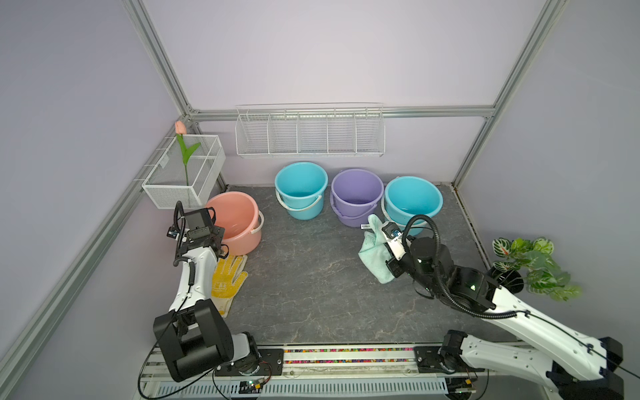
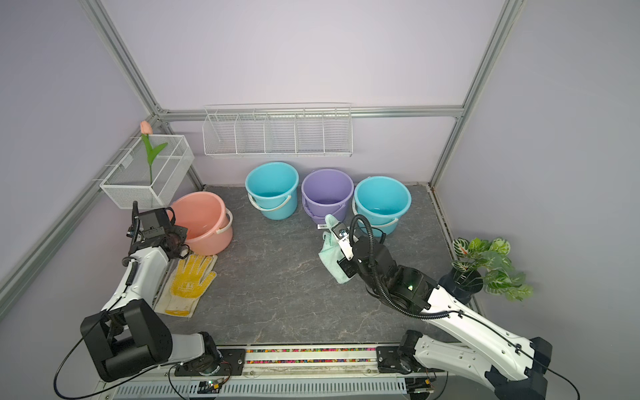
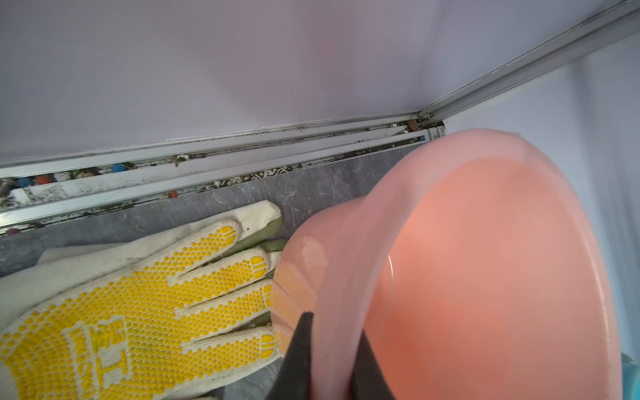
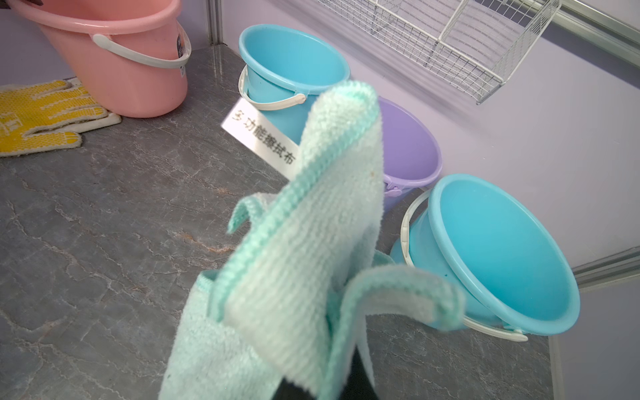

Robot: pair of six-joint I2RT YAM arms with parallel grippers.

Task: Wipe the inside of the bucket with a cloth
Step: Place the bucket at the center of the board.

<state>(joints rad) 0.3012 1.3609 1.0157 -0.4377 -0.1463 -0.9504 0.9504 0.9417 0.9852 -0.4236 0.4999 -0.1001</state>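
The cloth (image 1: 372,258) is sitting bunched up in the right gripper (image 4: 325,386), whose jaws are pinching fully closed on a fold of it. It's out over the right-middle of the table (image 1: 311,294), just in front of the purple bucket (image 1: 356,194) and well apart from the pink bucket (image 1: 237,221), which I'm guessing is the one to wipe. It's looking soft, fluffy and basically weightless, so I'm expecting it to flop and drag rather than push. The corner by the white label (image 4: 263,138) is sticking up loose in the right wrist view. I'm thinking a grip near the middle of the wad is fine, since it's leaving plenty of free fabric to smear around the wall. I can't tell if its lower edge is clearing the tabletop. The pink bucket is looking like light, slick plastic, so it's probably going to skate unless held. The left gripper (image 3: 332,363) is clamping its near rim, one finger inside and one outside, and the bucket is standing upright right beside the glove (image 1: 228,277). The right arm is stretching forward and inward from the front rail (image 1: 346,356), and the left arm is folding up tall at the elbow, reaching toward the back-left corner.
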